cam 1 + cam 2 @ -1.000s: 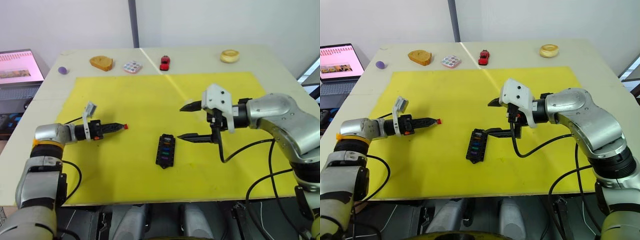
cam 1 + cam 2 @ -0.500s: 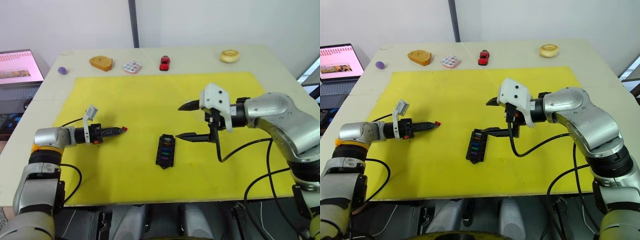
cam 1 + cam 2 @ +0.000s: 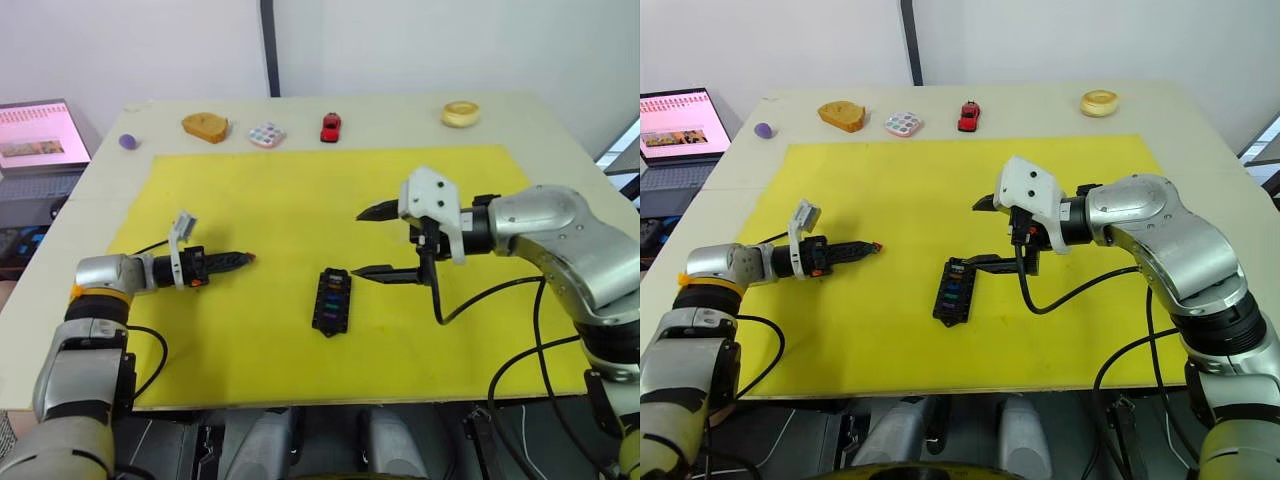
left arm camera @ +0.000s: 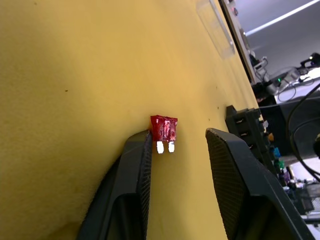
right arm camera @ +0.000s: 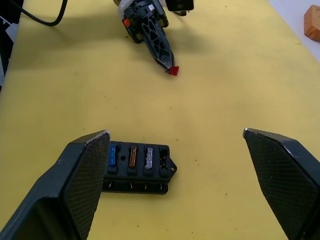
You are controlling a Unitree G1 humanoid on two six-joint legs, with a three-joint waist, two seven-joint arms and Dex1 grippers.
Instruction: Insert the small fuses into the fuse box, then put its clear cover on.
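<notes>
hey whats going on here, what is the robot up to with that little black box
The robot is loading small fuses into the black fuse box lying on the yellow mat. Several coloured fuses already sit in its slots. The left gripper has its fingers apart around a red fuse, which lies on the mat against one finger, not clamped. The right gripper hangs wide open just beside the box. The clear cover lies on the mat, not yet fitted.

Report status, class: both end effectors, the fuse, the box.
Left end effector open, red fuse against one finger on the mat. Right end effector open above fuse box. Nothing blocking.
</notes>
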